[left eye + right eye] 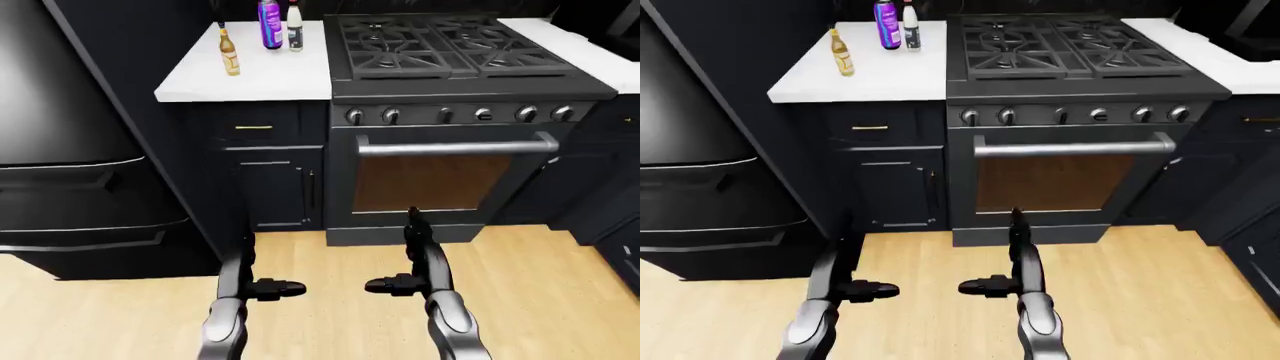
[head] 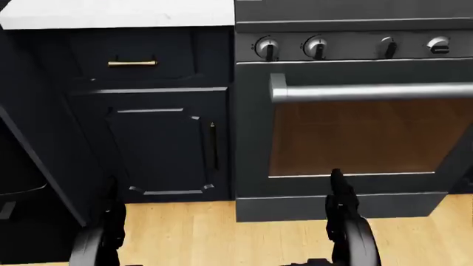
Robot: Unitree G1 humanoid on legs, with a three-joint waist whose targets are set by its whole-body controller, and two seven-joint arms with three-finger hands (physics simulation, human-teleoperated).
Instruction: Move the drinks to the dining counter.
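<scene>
White stone-topped table (image 1: 262, 75) at 11 o'clock in the left-eye view, set on dark navy cabinets. Three drinks stand upright on it: a slim amber glass bottle with a gold cap (image 1: 229, 52) toward the table's 9 o'clock edge; a purple-blue labelled bottle (image 1: 270, 24) and a clear bottle with a white label and dark cap (image 1: 295, 28) near the 12 o'clock edge, just beside each other. The amber one stands apart from that pair.

Black gas range with cast-iron grates (image 1: 450, 46) touches the table at its 3 o'clock side; a row of silver knobs and a steel oven handle (image 1: 457, 145) sit beneath. Large black refrigerator (image 1: 70, 150) at 9 o'clock. Light wood plank floor (image 1: 540, 292) below.

Left robot hand (image 1: 275, 288) and right robot hand (image 1: 390, 285) hang low at 6 o'clock over the floor, fingers spread loosely, pointing forward toward the cabinets, gripping nothing, well apart from the drinks.
</scene>
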